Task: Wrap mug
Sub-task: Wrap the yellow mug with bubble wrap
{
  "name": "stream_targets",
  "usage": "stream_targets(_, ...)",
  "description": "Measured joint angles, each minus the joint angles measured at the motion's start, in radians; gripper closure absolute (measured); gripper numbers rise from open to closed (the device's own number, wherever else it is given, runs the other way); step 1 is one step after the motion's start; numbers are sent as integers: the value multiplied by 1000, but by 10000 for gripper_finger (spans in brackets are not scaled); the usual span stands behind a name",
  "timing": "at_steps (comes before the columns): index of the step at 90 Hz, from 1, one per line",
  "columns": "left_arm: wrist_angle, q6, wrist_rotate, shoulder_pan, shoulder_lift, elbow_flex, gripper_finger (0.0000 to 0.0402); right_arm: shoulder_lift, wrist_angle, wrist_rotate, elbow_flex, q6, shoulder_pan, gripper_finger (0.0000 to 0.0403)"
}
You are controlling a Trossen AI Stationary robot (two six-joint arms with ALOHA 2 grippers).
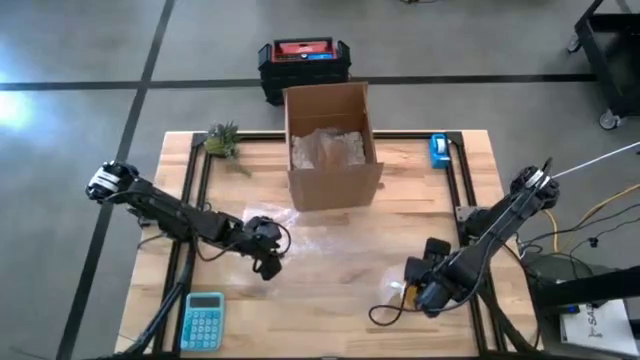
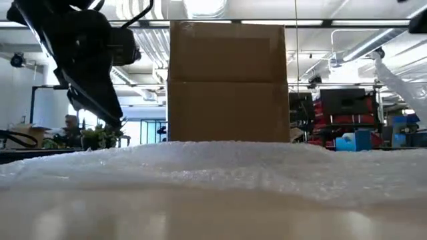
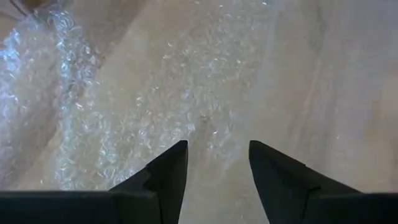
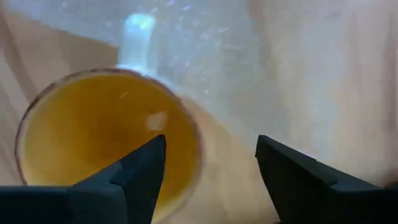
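**Ana:** High view first: where is the left gripper point(image 1: 268, 262)?

**Ben:** Low over the wooden desk point(image 1: 330, 285), at the near-left edge of the sheet of bubble wrap point(image 1: 310, 228). In the left wrist view its two dark fingers point(image 3: 165, 177) stand spread, with the bubble wrap point(image 3: 118, 106) lying flat just ahead of and under them. Nothing is between them.

**Ana:** And the right gripper point(image 1: 420, 285)?

**Ben:** Toward the near-right part of the desk. In the right wrist view its fingers point(image 4: 140, 171) are also apart, and the mug point(image 4: 106, 137) sits directly below, partly between them. The mug is yellow inside, upright, mouth facing the camera, with a pale handle point(image 4: 137, 40) pointing away from the gripper toward the wrap. One finger overlaps the mug's rim in that view; I cannot tell whether it touches.

**Ana:** Is the mug on the wrap?

**Ben:** It looks to stand at the wrap's edge, mostly on bare wood, with the handle reaching over the clear sheet point(image 4: 249, 56).

**Ana:** What lies beyond the grippers?

**Ben:** An open cardboard box point(image 1: 330, 145), past the wrap's far edge, with crumpled wrap inside. The low view shows that box point(image 2: 228, 83) rising behind a ridge of wrap point(image 2: 213, 167). A blue calculator point(image 1: 203, 320) lies near the left gripper, on the near side; a small green plant point(image 1: 222, 140) and a blue tape dispenser point(image 1: 439, 150) sit at the far corners.
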Motion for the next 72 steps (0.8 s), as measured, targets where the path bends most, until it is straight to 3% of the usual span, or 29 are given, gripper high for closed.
stream_targets(14, 3, 0, 0, 0, 0, 0, 234, 1, 97, -50, -70, -15, 1, 239)
stream_targets(32, 29, 4, -1, 0, 0, 0, 229, 0, 75, -92, -64, -80, 1, 384)
stream_targets(51, 29, 16, -2, 0, 0, 0, 240, -12, -200, -178, 168, -98, 1, 395)
stream_targets(59, 29, 16, -3, 0, 0, 0, 246, -19, -196, -113, 271, -167, -16, 397)
stream_targets(72, 30, 15, -3, 0, 0, 0, 256, -18, -67, 157, 344, -356, -77, 400)
